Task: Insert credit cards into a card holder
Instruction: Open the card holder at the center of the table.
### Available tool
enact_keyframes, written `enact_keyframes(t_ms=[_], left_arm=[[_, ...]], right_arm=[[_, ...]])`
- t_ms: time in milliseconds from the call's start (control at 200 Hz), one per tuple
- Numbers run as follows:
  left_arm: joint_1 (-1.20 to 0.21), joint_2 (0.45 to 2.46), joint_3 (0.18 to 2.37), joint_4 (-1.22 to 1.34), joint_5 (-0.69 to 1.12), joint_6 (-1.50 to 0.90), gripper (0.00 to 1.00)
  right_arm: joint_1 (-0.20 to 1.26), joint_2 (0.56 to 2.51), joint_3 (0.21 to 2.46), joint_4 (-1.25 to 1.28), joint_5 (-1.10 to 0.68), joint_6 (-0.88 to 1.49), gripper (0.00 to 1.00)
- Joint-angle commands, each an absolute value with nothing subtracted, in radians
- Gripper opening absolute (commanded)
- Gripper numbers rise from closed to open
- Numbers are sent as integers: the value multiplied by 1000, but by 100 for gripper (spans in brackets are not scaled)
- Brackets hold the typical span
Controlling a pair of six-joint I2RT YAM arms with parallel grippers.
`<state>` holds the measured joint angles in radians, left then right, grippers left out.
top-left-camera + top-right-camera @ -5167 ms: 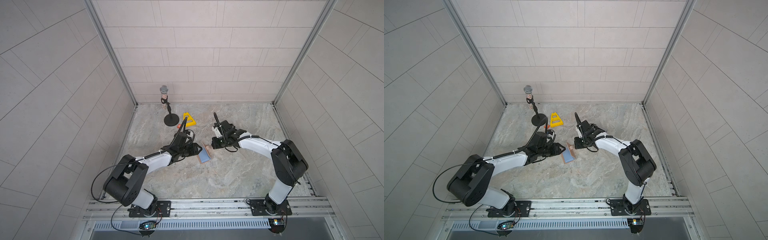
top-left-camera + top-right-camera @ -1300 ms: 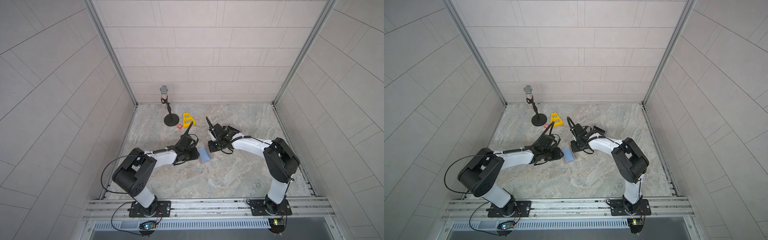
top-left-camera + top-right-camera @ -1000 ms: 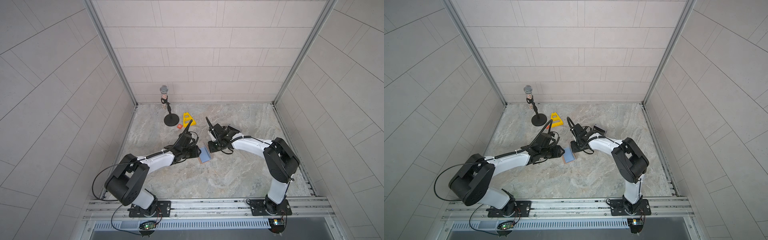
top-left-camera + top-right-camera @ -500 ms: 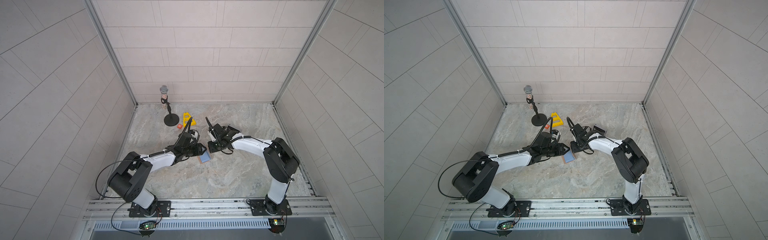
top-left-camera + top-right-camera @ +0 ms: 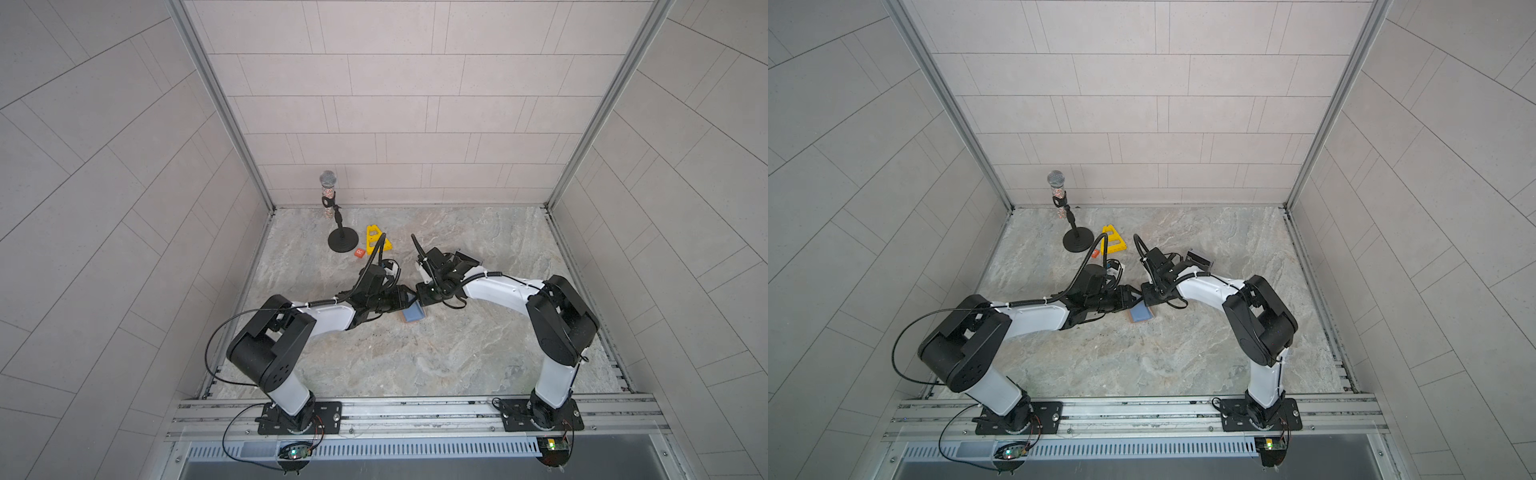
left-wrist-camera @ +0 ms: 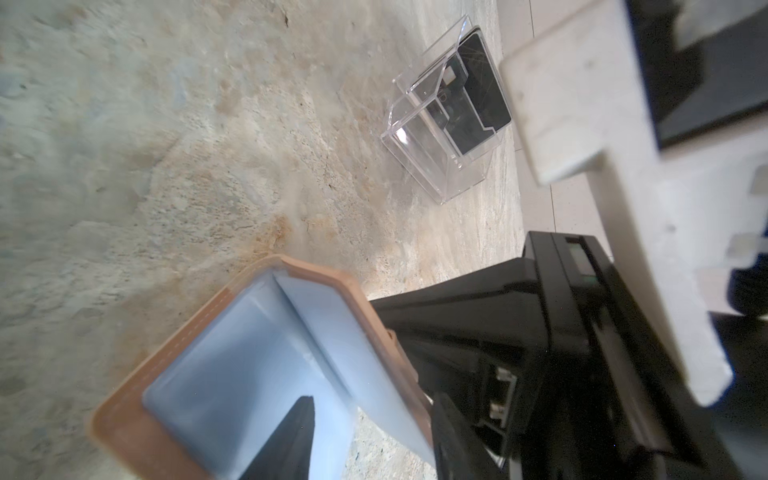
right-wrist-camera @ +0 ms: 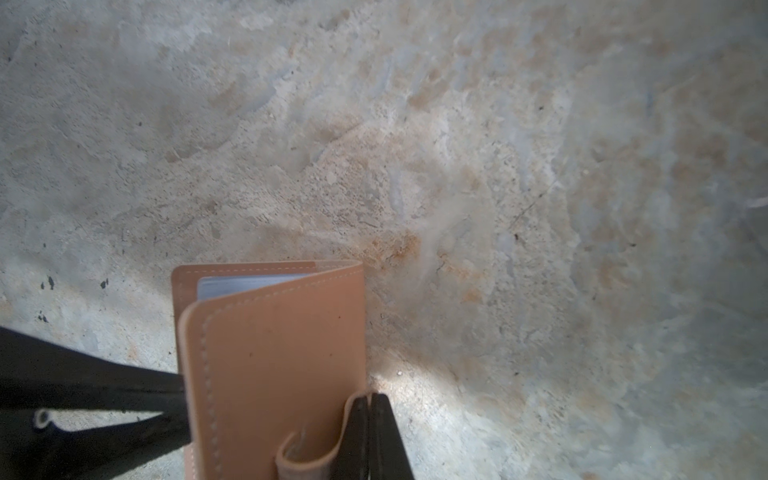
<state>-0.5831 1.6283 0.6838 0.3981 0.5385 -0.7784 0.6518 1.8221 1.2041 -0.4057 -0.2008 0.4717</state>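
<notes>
Closest in, the right gripper has its two black fingers pressed flat together on the end of the strap tab of the tan leather-like booklet card holder. The pinched tab curls up from the holder's edge, and the cover stands tilted off the lower half. On the side where the cover gapes, the left gripper reaches to the holder's edge with its jaws spread. Bare tabletop shows between its two fingers, and nothing can be seen clamped there. In the left wrist view one of its fingers lies over the pale blue inside of the holder — whether that blue is a sleeve or a card cannot be told.

The holder rests on the marbled grey-beige stone tabletop near its middle, between the two grippers. In both top views it shows as a small blue rectangle with a tan border.

Apart from the holder, beyond the right gripper, stands a clear plastic box-shaped stand with black plastic cards upright inside it.

Farther back, near the rear wall, a microphone on a round black base stands beside a yellow plastic triangle — and a small orange square tile lies just in front of them.
</notes>
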Motion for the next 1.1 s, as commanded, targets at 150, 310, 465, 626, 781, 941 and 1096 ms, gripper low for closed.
enact_keyframes(t_ms=[150,310,465,626,781,941,1096], left_arm=[[-590,1661,672,357,491,-774,48],[-590,1649,666,321,465,-755,45],[-589,1628,667,291,445,-738,42],[-589,1620,666,282,438,-733,42],[-590,1616,662,282,432,-733,42],[-590,1599,655,281,418,-729,45],[-591,1618,665,271,426,-729,45]], right_arm=[[658,1818,1213,-408,-215,477,0],[655,1804,1209,-416,-185,476,0],[652,1797,1210,-439,-149,472,0],[649,1792,1212,-448,-140,471,0],[649,1782,1210,-448,-141,472,0],[647,1775,1210,-453,-133,471,0],[646,1769,1210,-462,-123,470,0]])
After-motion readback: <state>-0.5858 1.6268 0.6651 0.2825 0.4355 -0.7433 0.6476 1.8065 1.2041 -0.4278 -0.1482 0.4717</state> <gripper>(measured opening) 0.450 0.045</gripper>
